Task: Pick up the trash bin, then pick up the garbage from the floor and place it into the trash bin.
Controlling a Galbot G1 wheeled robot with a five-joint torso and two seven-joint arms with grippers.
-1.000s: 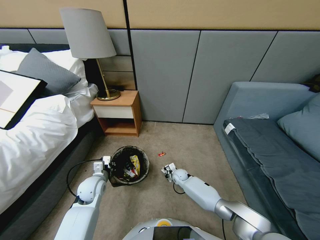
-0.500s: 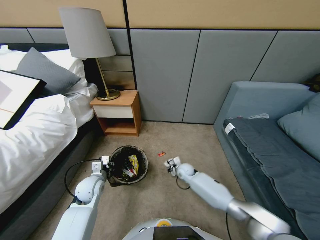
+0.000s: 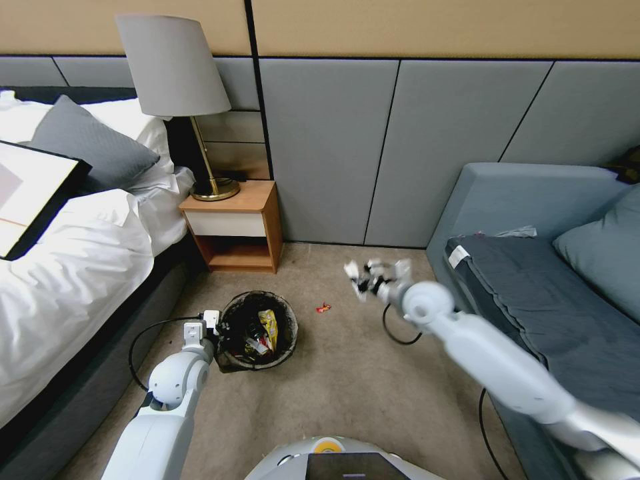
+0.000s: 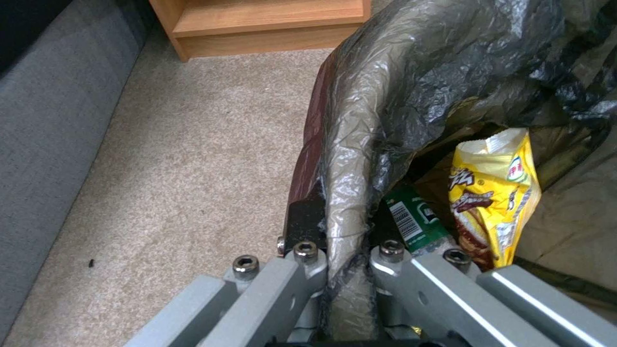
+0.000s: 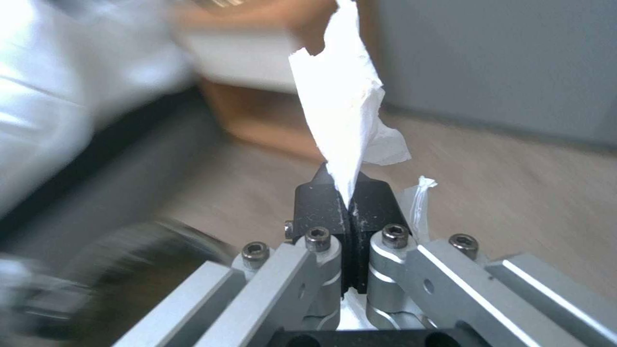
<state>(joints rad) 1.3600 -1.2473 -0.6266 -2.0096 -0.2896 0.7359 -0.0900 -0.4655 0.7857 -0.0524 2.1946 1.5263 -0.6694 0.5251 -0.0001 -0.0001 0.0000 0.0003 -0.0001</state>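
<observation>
Bed (image 3: 60, 267) with white sheets along the left of the head view, grey sofa (image 3: 533, 267) along the right, beige carpet (image 3: 347, 373) between them, wooden nightstand (image 3: 237, 223) with a lamp (image 3: 177, 87) against the padded wall. On the carpet near the nightstand, the trash bin (image 3: 288, 333), round, black liner (image 4: 398, 96) folded over its rim, already holding a yellow snack wrapper (image 4: 491, 193) and a green-labelled piece (image 4: 411, 217) beside it. At the bin's rim on the bed side, the left gripper (image 4: 347, 231), pressed together on the liner-covered edge, rim pinched between the two black pads (image 4: 302, 221). Raised above the carpet between bin and sofa, well apart from the bin, the right gripper (image 3: 367, 277), arm stretched forward from the lower right. In the right wrist view, right gripper's pads (image 5: 318, 207) squeezed tight on a white tissue (image 5: 347, 115), crumpled paper sticking up out of the pinch; a second thin white shred (image 5: 418, 202) just beside one pad, perhaps part of the same tissue, hard to tell. Smallest, a tiny red wrapper (image 3: 323, 308) lying on the carpet just right of the bin, below the raised gripper, touching neither
</observation>
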